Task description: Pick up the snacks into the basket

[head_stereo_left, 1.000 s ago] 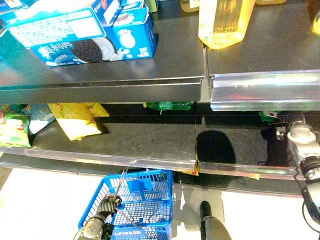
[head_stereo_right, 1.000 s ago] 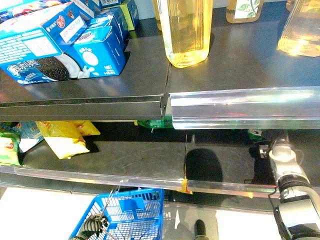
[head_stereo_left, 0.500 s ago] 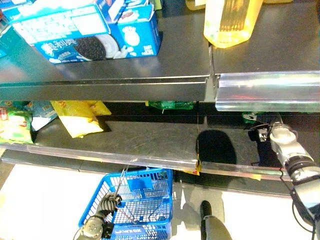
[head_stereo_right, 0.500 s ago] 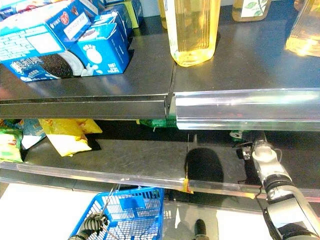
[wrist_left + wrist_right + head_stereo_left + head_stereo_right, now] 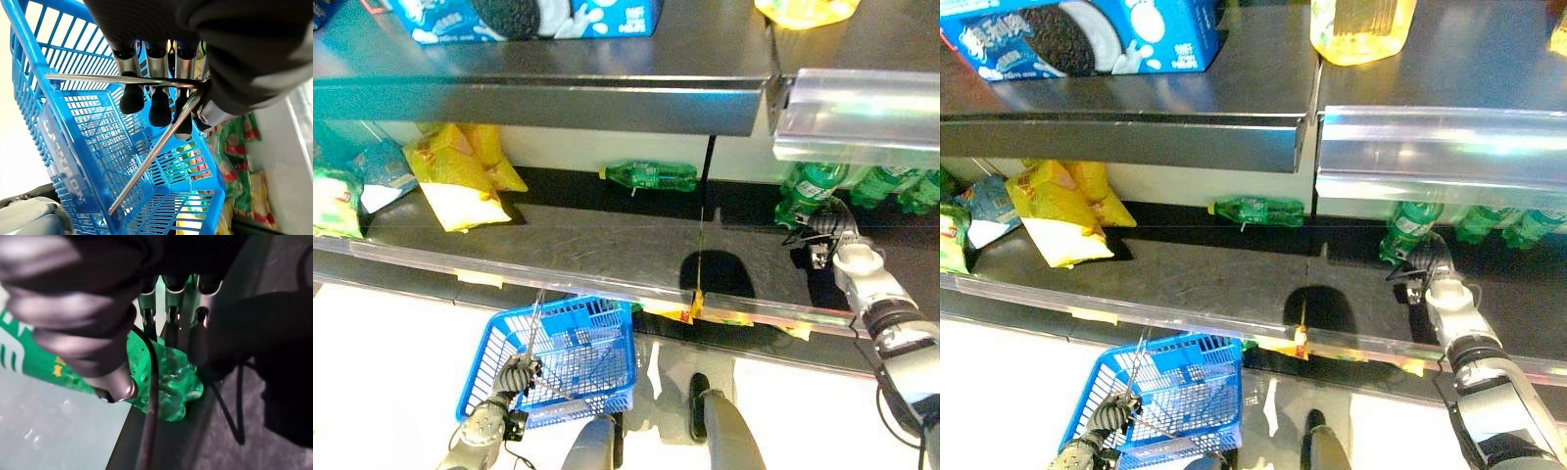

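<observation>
right hand (image 5: 824, 227) at green bottle (image 5: 806, 189)

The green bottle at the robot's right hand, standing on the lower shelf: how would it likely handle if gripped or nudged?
The green bottle stands upright and tall, so a sideways nudge from the right robot hand could tip it. Its round, glossy plastic body probably rolls once down and may slip in a loose grip.
</observation>
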### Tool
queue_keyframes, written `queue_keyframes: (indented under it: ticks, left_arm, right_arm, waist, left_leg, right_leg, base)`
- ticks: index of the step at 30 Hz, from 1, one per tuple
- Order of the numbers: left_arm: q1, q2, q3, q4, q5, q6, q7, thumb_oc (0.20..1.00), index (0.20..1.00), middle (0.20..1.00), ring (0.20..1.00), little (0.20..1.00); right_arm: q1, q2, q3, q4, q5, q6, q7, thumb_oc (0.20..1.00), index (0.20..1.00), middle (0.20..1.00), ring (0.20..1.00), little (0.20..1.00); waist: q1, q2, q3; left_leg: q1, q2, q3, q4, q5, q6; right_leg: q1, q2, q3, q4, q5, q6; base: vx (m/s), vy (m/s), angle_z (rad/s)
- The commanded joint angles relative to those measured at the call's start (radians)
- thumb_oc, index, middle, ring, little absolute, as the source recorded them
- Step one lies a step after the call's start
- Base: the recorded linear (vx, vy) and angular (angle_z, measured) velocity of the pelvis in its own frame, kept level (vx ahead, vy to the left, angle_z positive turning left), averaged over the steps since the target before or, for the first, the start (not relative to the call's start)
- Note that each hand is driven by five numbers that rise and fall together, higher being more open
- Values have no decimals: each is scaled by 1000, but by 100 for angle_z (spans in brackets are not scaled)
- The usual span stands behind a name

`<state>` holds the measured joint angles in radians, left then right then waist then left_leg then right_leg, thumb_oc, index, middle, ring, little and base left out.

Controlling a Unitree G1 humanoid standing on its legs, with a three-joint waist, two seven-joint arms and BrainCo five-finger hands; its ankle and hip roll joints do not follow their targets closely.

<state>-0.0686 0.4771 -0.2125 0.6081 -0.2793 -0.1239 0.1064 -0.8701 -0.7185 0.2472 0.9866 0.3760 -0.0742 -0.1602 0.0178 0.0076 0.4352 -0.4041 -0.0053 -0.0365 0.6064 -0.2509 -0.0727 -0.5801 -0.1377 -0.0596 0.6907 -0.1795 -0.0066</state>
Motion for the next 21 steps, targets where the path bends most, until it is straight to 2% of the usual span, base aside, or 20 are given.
queue_keyframes:
  ticks: [1,12,21]
  left_arm:
    - [37,85,46,-53,-9,-44,22,200,200,200,200,200]
    - [31,94,60,-74,-10,-36,32,200,200,200,200,200]
    - [43,103,73,-109,-5,-38,28,200,200,200,200,200]
  right_arm:
    - [-29,4,-6,-36,18,-44,-8,200,200,200,200,200]
    - [3,18,-21,-50,9,-44,-12,200,200,200,200,200]
    - [37,73,-39,-140,84,-75,5,200,200,200,200,200]
  waist:
    - [27,-36,-36]
    - [42,-61,-25]
    - [53,-78,-29]
  left_leg:
    - [0,13,-14,63,-30,24]
    - [-16,11,-20,155,-92,32]
    - [-9,13,-23,134,-85,36]
  right_leg:
    - [63,-50,46,68,-77,89]
    - [54,-57,35,146,-126,77]
    - [63,-58,34,116,-108,82]
  base:
    - [19,-15,6]
    - [10,-3,2]
    - [1,2,2]
